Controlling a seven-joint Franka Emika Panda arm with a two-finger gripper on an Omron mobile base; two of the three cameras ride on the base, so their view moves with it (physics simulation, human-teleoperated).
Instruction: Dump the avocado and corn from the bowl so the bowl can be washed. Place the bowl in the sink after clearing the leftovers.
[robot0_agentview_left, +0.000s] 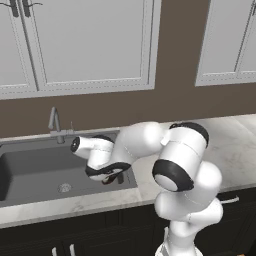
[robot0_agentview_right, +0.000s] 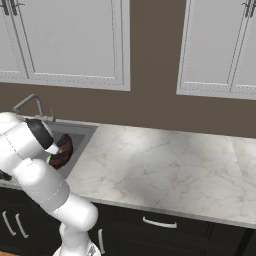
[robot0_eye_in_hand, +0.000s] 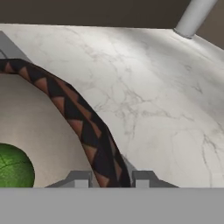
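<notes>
the gripper (robot0_eye_in_hand: 108, 178) is clenched on the rim of the bowl (robot0_eye_in_hand: 87, 131), its two fingertips pinching the dark patterned edge. the bowl hangs tilted over the right end of the sink (robot0_agentview_left: 30, 170), with a green avocado (robot0_eye_in_hand: 13, 166) against its pale inside.

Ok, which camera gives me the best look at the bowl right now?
The hand view: the bowl is close up, its dark patterned rim clamped between the gripper fingertips, pale inside and something green visible. The right base view shows it small, tilted over the sink, partly behind the arm. In the left base view it is mostly hidden under the hand.
</notes>
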